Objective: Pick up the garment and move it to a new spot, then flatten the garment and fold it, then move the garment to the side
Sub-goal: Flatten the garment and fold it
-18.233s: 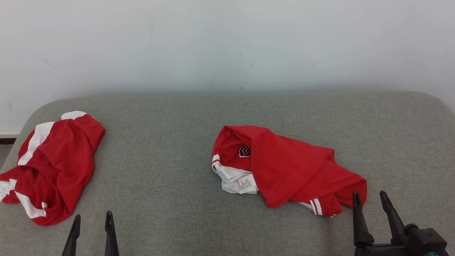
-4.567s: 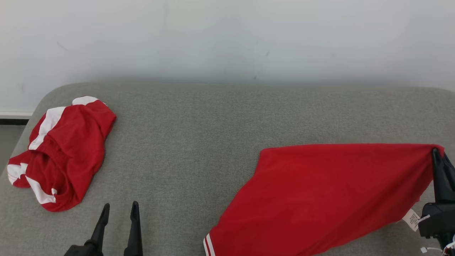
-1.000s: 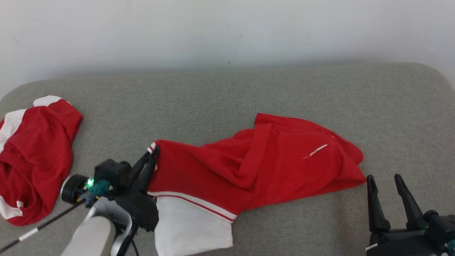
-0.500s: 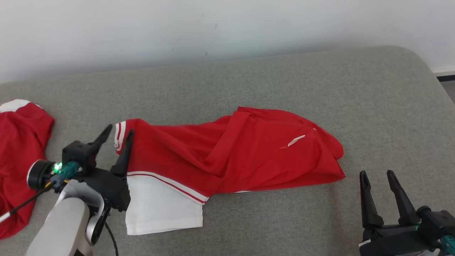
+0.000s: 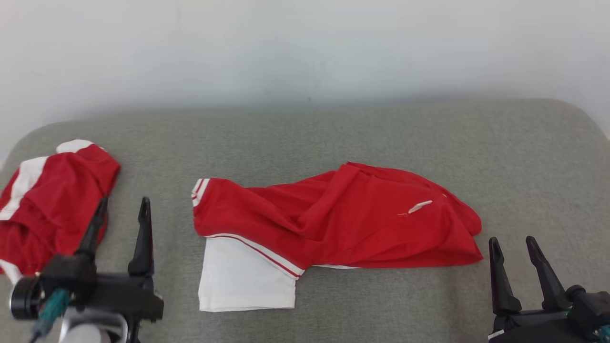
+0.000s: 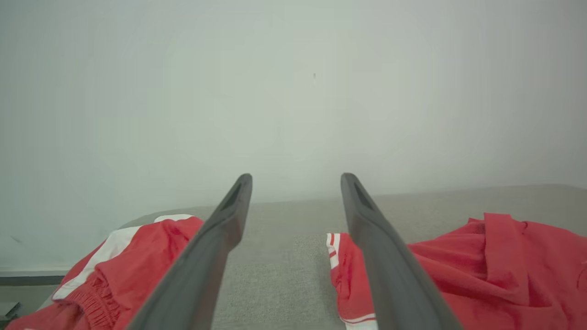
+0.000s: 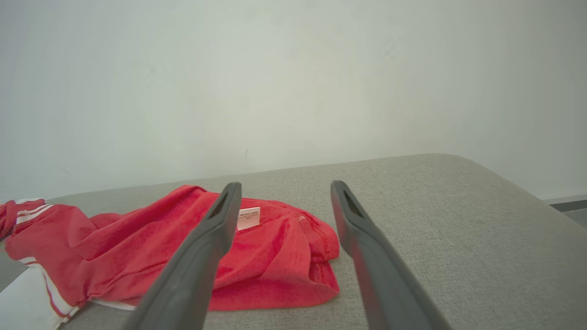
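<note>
The garment [image 5: 343, 221], red with a white panel and striped cuff, lies rumpled and stretched left to right on the middle of the grey cushion [image 5: 305, 138]. It appears too in the left wrist view [image 6: 481, 266] and the right wrist view [image 7: 160, 256]. My left gripper [image 5: 123, 209] is open at the lower left, off the cloth, between the garment and the other red pile. In its own view the left gripper [image 6: 296, 183] has nothing between its fingers. My right gripper [image 5: 513, 245] is open at the lower right, just past the garment's right end; seen from its wrist [image 7: 284, 190], it is empty.
A second red and white garment [image 5: 52, 200] lies bunched at the cushion's left end, close to my left fingers [image 6: 137, 261]. A pale wall [image 5: 305, 47] rises behind the cushion. The cushion's rounded right end [image 7: 504, 192] drops off to the floor.
My left gripper drew back from the garment's striped cuff to the lower left. The cuff rests on the cushion. The head camera also shifted.
</note>
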Robot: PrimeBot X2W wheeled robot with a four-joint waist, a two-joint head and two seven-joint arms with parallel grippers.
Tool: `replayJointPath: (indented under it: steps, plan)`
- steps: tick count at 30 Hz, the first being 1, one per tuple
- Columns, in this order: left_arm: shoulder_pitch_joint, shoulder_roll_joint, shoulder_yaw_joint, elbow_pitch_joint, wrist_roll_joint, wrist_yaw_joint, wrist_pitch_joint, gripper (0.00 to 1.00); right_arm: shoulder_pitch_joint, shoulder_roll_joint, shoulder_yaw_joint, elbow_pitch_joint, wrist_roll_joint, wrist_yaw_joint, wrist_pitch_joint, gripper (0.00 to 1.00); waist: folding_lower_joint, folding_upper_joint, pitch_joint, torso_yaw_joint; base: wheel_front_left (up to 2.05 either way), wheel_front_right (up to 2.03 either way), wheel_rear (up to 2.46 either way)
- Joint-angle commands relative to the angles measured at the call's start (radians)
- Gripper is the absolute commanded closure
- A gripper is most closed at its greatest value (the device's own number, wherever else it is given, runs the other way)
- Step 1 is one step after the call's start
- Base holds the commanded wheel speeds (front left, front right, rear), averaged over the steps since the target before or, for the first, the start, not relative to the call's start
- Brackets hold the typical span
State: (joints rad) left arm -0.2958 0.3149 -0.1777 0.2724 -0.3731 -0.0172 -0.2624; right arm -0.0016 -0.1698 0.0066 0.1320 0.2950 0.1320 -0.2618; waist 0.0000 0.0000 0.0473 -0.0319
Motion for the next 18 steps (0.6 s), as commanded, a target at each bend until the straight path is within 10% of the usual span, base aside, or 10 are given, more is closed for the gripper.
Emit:
replayJointPath:
  steps: [1, 18]
  plan:
    - [0.058, -0.017, 0.029, -0.051, 0.022, 0.008, -0.003, 0.00, 0.012, -0.004, 0.000, -0.005, -0.006, -0.003, -0.003, 0.00, 0.0000, 0.0000, -0.030, 0.038, 0.00, 0.00, 0.00]
    - [0.356, -0.170, 0.189, -0.234, 0.126, -0.016, -0.003, 0.00, 0.057, 0.019, -0.035, 0.007, 0.003, -0.003, -0.002, 0.00, 0.0000, 0.0000, -0.055, 0.092, 0.00, 0.00, 0.00]
